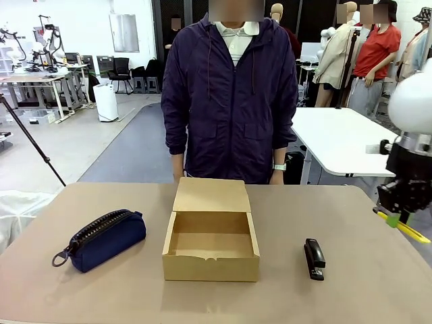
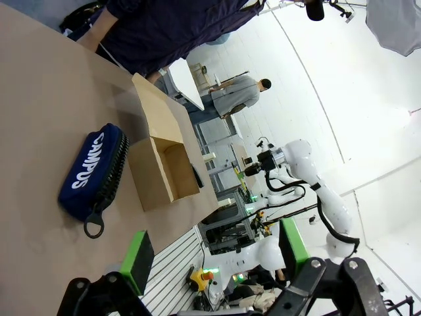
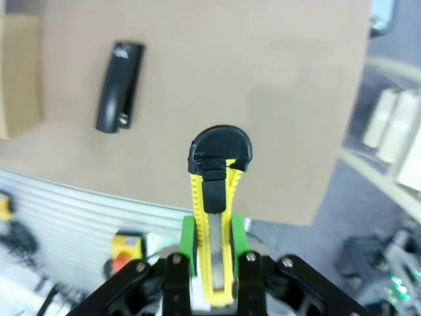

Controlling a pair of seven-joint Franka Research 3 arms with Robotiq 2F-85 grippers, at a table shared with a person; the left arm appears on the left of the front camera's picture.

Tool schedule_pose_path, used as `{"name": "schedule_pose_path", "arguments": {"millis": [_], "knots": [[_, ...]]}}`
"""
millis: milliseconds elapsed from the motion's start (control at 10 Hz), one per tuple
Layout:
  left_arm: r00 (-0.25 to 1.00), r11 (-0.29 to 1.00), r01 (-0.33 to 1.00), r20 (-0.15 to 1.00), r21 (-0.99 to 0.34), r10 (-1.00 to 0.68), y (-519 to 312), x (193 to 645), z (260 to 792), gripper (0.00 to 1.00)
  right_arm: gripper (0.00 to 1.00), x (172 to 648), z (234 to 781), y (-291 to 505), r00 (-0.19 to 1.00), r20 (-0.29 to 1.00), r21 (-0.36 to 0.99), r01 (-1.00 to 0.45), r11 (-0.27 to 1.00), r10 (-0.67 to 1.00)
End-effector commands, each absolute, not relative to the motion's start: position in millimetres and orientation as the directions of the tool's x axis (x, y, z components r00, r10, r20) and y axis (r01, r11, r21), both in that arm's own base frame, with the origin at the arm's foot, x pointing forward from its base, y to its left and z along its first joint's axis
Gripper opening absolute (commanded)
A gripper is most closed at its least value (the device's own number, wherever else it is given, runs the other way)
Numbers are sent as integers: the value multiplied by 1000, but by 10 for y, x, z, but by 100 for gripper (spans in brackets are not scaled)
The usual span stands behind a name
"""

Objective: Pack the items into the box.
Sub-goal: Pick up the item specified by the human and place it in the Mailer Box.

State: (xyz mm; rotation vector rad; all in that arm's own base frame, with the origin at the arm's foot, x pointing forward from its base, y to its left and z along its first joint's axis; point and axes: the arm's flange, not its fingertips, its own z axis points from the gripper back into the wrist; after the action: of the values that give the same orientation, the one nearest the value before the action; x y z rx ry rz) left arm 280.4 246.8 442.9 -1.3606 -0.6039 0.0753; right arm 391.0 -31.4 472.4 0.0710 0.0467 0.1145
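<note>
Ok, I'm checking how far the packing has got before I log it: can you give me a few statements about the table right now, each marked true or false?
1. The right tool is shut on the yellow cutter. True.
2. The navy pouch lies on the table, left of the box. True.
3. The stapler lies inside the box. False: it lies on the table, right of the box.
4. The flap of the box is closed. False: it stands open, folded back toward the person.
5. The left tool is open and holds nothing. True.
</note>
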Motion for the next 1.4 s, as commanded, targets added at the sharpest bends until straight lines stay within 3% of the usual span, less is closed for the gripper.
{"name": "schedule_pose_path", "arguments": {"millis": [0, 100, 400, 600, 800, 1000, 1300], "knots": [[846, 223, 299, 366, -928, 387, 2469, 2784, 4442, 100, 0, 3805, 4592, -487, 999, -14, 91, -30, 995, 31], [846, 223, 299, 366, -928, 387, 2469, 2784, 4442, 100, 0, 3910, 4724, -314, 992, -42, 73, -112, 991, 116], [846, 223, 299, 366, -928, 387, 2469, 2784, 4442, 100, 0, 3795, 4666, -384, 995, -35, 84, -90, 992, 93], [846, 223, 299, 366, -928, 387, 2469, 2784, 4442, 100, 0, 4171, 4832, 122, 933, 103, 48, -350, 935, 344], [846, 223, 299, 366, -928, 387, 2469, 2784, 4442, 100, 0, 4585, 5038, 1040, 746, 188, -43, -643, 765, 638], [846, 223, 299, 366, -928, 387, 2469, 2784, 4442, 100, 0, 4830, 5072, 1938, 474, 211, -50, -868, 494, 855], [846, 223, 299, 366, -928, 387, 2469, 2784, 4442, 100, 0, 4955, 4959, 2893, 121, 264, -63, -988, 143, 957]]}}
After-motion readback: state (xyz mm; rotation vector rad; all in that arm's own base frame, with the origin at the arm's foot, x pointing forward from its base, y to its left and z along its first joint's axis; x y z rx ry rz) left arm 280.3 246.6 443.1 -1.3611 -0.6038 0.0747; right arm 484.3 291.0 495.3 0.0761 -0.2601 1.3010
